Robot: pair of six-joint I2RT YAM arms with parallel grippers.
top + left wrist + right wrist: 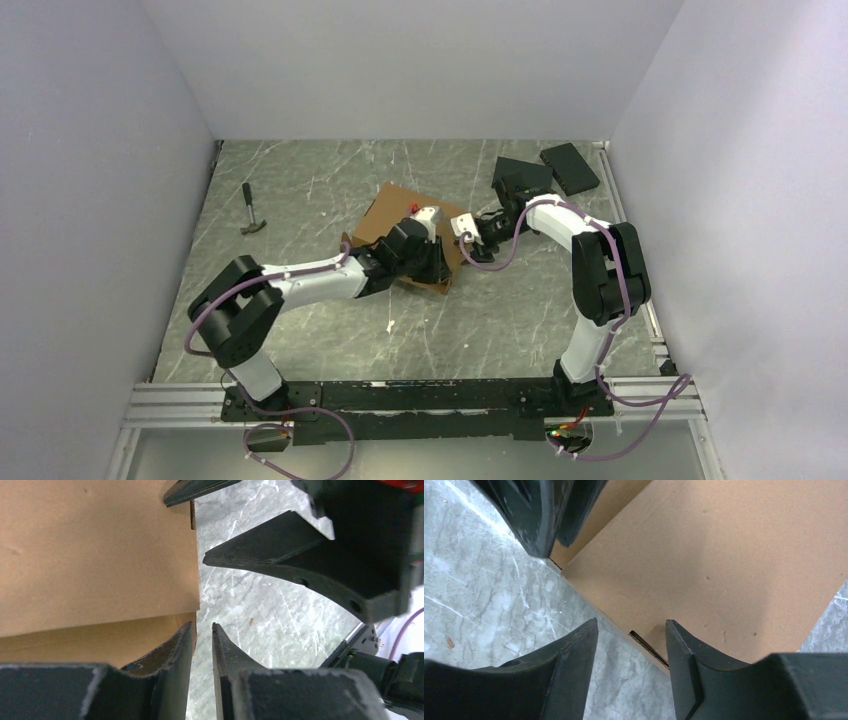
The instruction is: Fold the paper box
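The paper box (393,212) is a partly folded brown cardboard box lying on the marble table at mid-centre. My left gripper (436,268) hovers over its near right corner. In the left wrist view (202,625) its fingers stand a narrow gap apart with only marble between them, and one finger overlaps the cardboard (95,560) edge. My right gripper (464,233) is at the box's right edge. In the right wrist view (631,622) it is open and straddles the cardboard (724,565) edge, holding nothing. The two grippers are close together.
A hammer (250,212) lies at the far left. Two black flat slabs (570,168) (520,176) lie at the back right, near the right arm's wrist. A small white scrap (390,326) lies in front of the box. Walls enclose three sides.
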